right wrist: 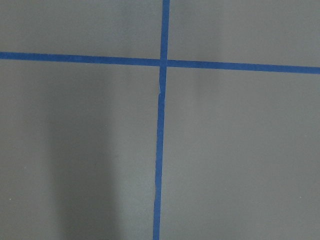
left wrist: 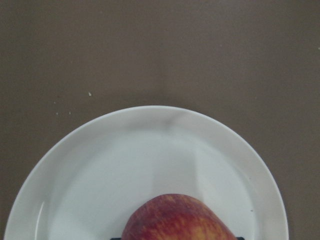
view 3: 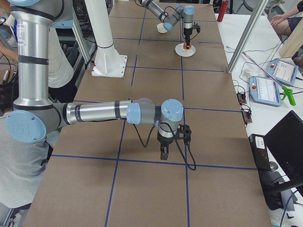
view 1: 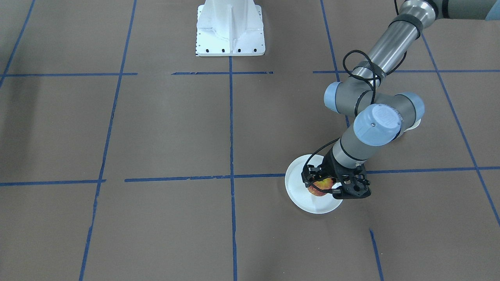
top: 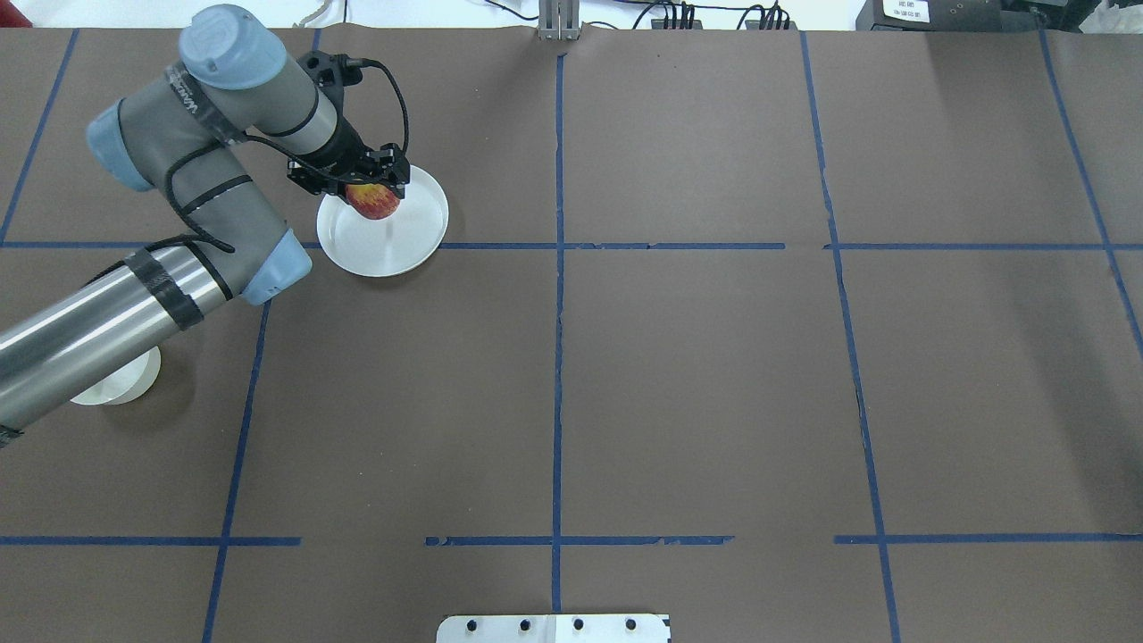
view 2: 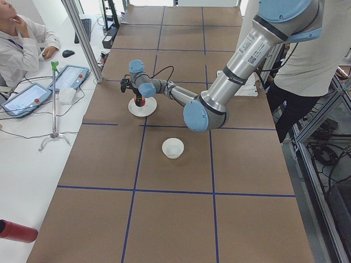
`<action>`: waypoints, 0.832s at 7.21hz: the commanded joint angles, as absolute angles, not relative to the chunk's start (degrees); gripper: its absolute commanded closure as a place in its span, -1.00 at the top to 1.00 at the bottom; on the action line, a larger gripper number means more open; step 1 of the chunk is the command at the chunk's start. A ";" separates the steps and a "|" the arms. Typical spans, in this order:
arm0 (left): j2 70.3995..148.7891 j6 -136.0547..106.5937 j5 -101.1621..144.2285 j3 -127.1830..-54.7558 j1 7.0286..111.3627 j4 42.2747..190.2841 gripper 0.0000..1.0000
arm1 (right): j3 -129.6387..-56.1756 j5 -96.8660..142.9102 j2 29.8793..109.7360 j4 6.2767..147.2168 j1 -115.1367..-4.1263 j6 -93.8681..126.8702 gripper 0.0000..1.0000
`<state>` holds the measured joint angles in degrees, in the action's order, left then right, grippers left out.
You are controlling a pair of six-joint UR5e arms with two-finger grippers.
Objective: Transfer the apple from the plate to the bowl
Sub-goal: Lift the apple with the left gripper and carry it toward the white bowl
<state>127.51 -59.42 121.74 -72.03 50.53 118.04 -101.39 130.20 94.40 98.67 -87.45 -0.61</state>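
The red and yellow apple (view 1: 319, 188) is between the fingers of my left gripper (view 1: 324, 185), which is shut on it over the flat white plate (view 1: 312, 203). From overhead the apple (top: 373, 202) is near the plate's (top: 393, 243) middle, under the left gripper (top: 357, 183). The left wrist view shows the apple (left wrist: 177, 220) low in the frame over the plate (left wrist: 150, 150). I cannot tell whether it touches the plate. The off-white bowl (top: 116, 382) stands nearer the robot, partly hidden by the left arm; it shows whole in the left view (view 2: 173, 148). My right gripper (view 3: 163, 153) hangs over bare table; I cannot tell its state.
Blue tape lines (right wrist: 161, 150) grid the brown table. The white robot base (view 1: 230, 29) stands at the table's edge. Operators, tablets (view 2: 27, 96) and a red bottle (view 2: 16, 230) are beside the table in the side views.
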 commanded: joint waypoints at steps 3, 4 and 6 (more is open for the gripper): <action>104.04 -45.21 121.90 -100.04 54.93 108.66 -1.00 | -101.34 130.17 94.39 98.70 -87.45 -0.62 1.00; 97.45 -42.74 121.90 -105.07 55.45 108.46 -1.00 | -101.34 130.17 94.39 98.70 -87.45 -0.62 1.00; 88.63 -33.01 122.08 -107.66 58.95 108.72 -1.00 | -101.34 130.17 94.39 98.70 -87.45 -0.70 1.00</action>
<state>94.05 -38.97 121.98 -105.72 56.69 108.80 -101.37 130.17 94.40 98.66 -87.45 -0.63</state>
